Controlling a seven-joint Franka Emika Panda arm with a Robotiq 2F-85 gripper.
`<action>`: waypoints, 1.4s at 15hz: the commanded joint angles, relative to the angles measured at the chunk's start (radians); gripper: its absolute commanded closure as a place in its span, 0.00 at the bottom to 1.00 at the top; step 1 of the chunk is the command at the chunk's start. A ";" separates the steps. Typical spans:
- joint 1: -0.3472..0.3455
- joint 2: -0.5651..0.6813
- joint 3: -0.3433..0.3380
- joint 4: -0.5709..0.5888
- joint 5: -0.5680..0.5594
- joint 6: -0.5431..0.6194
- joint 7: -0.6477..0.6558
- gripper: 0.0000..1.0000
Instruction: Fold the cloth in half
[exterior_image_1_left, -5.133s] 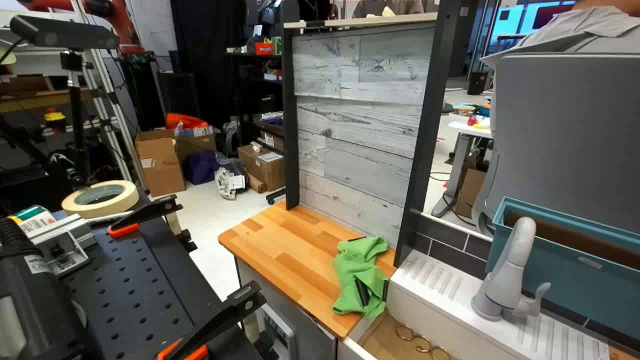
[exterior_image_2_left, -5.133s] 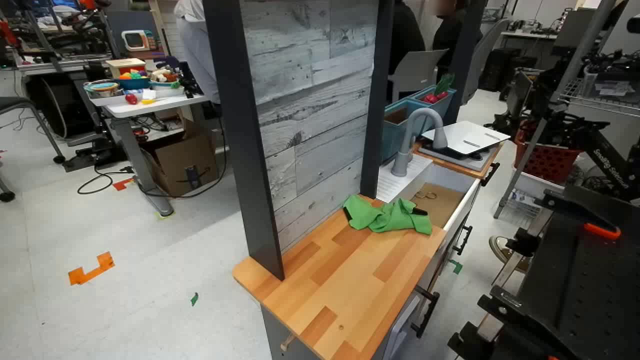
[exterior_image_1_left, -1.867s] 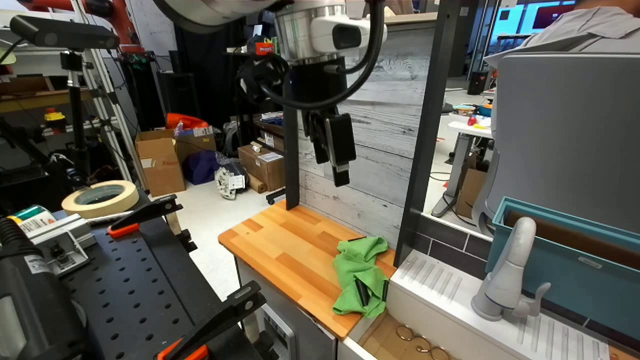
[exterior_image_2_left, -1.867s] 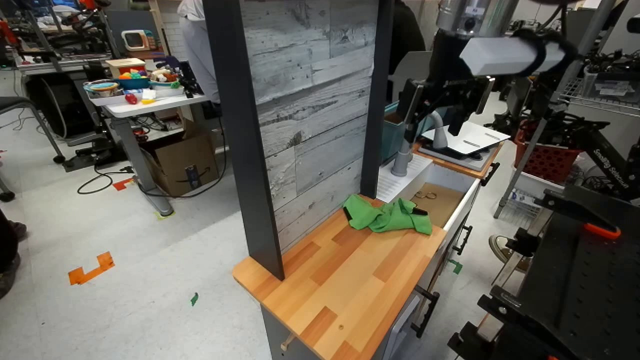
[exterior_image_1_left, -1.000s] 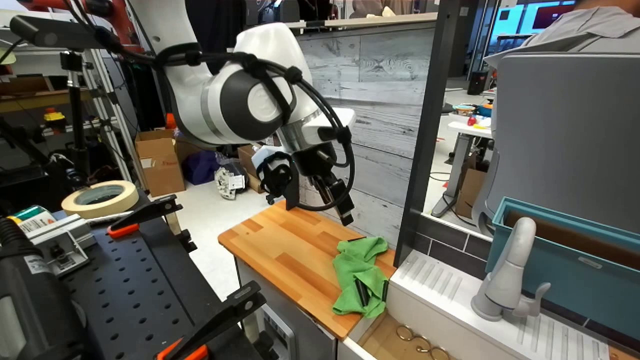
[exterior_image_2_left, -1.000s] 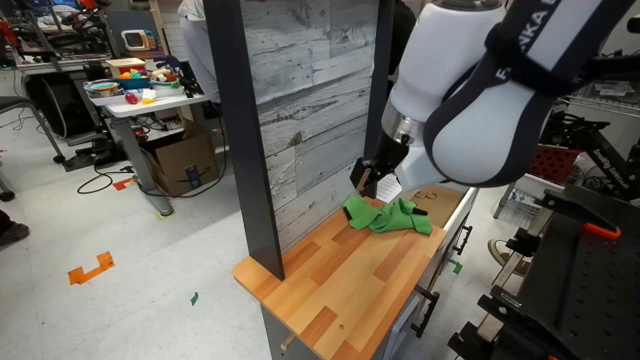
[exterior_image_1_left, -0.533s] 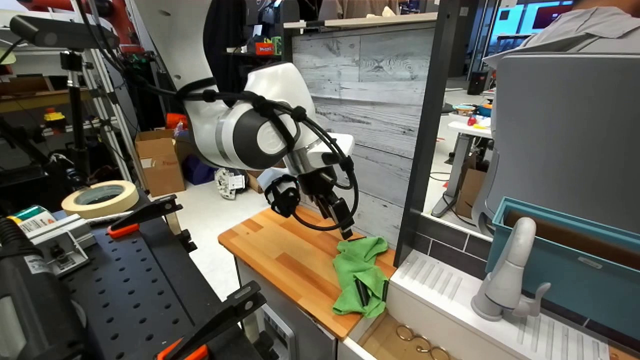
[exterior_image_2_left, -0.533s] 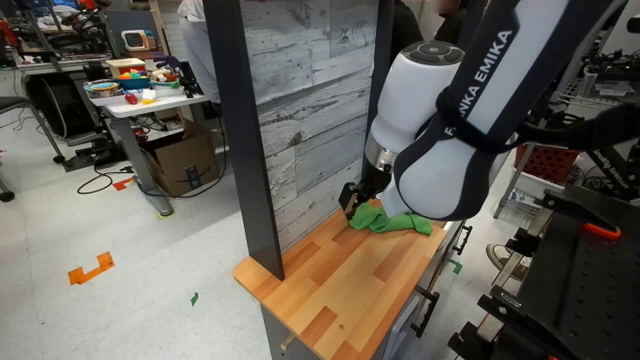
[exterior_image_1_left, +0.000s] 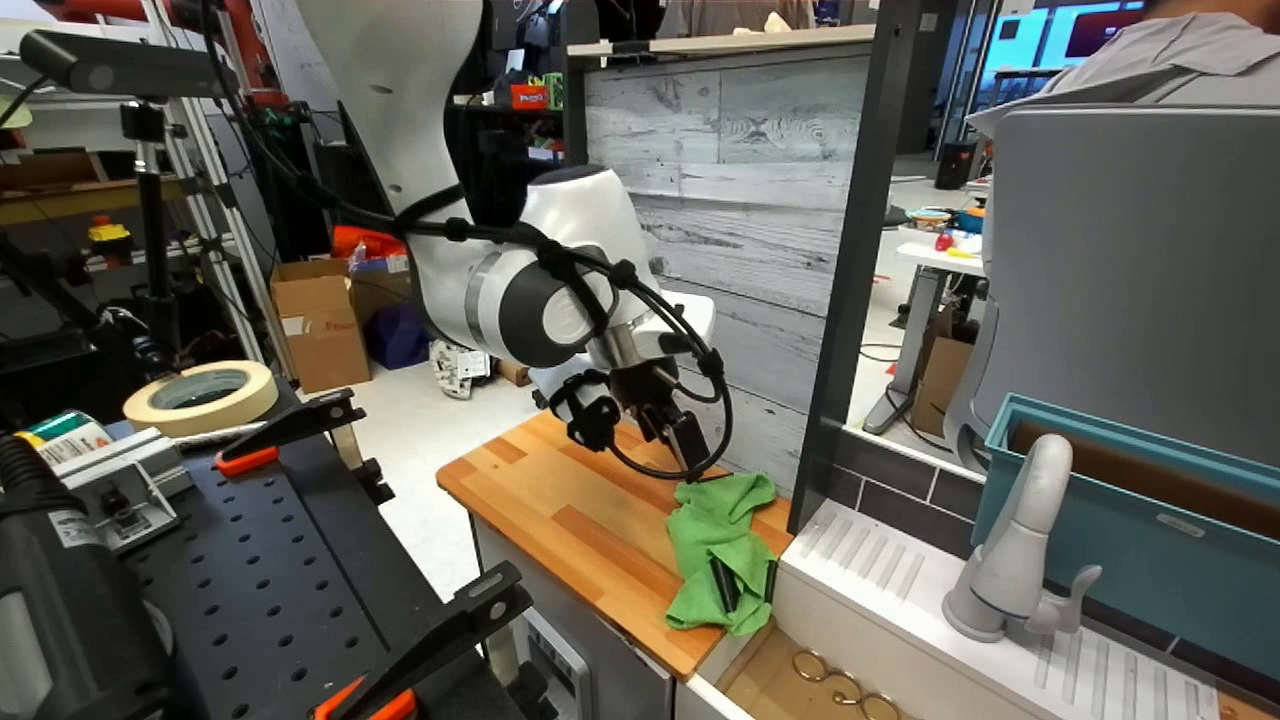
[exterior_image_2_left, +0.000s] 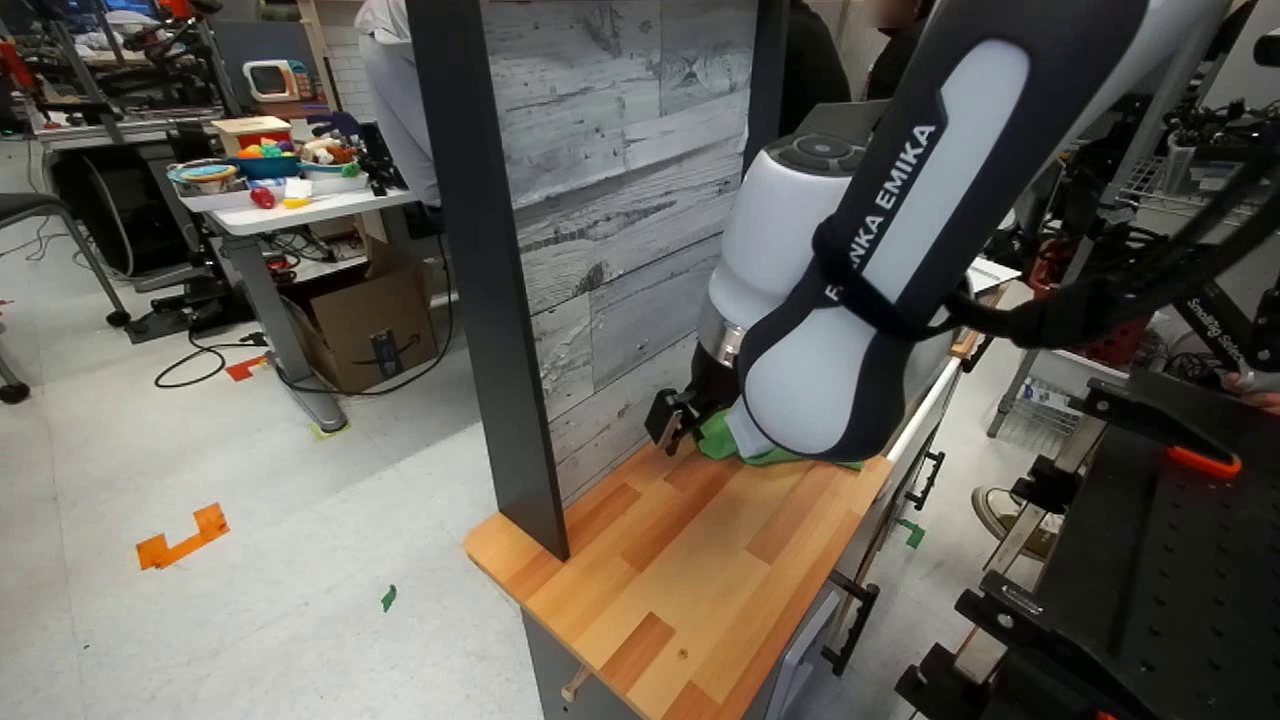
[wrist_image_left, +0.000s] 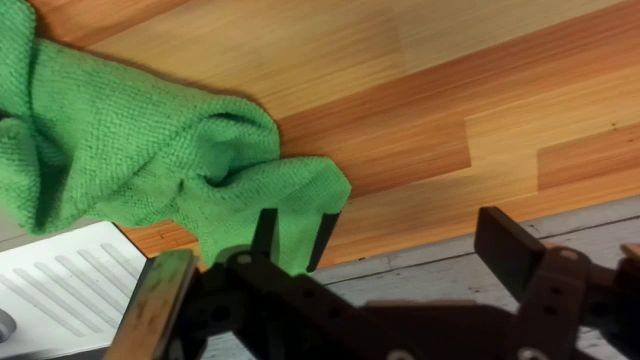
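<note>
The green cloth (exterior_image_1_left: 718, 535) with black edge strips lies crumpled on the wooden countertop (exterior_image_1_left: 560, 490), at the end near the sink. In an exterior view it is partly hidden behind the arm (exterior_image_2_left: 716, 440). My gripper (exterior_image_1_left: 690, 468) is low over the counter, at the cloth's end beside the plank backboard; it also shows in an exterior view (exterior_image_2_left: 668, 438). In the wrist view the gripper (wrist_image_left: 377, 220) is open with nothing between its fingers. One finger overlaps the cloth (wrist_image_left: 130, 120) near a black-edged corner; the other is over the counter's back edge. Contact cannot be told.
The grey plank backboard (exterior_image_1_left: 740, 230) rises along the counter's back edge, with a dark post (exterior_image_1_left: 845, 260) at its sink end. Beside the cloth are a white ribbed ledge (exterior_image_1_left: 880, 570), a grey faucet (exterior_image_1_left: 1010, 550) and an open drawer (exterior_image_1_left: 800, 690) with metal rings.
The arm has come into view and lowered the gripper toward the cloth's end by the backboard. Over the last half second it shifts slightly lower. The cloth looks unmoved.
</note>
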 joint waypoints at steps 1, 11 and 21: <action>-0.067 0.045 0.049 0.099 0.015 -0.069 -0.061 0.00; -0.067 0.126 0.049 0.210 -0.006 -0.179 -0.083 0.26; -0.052 0.090 0.053 0.160 -0.018 -0.142 -0.117 0.94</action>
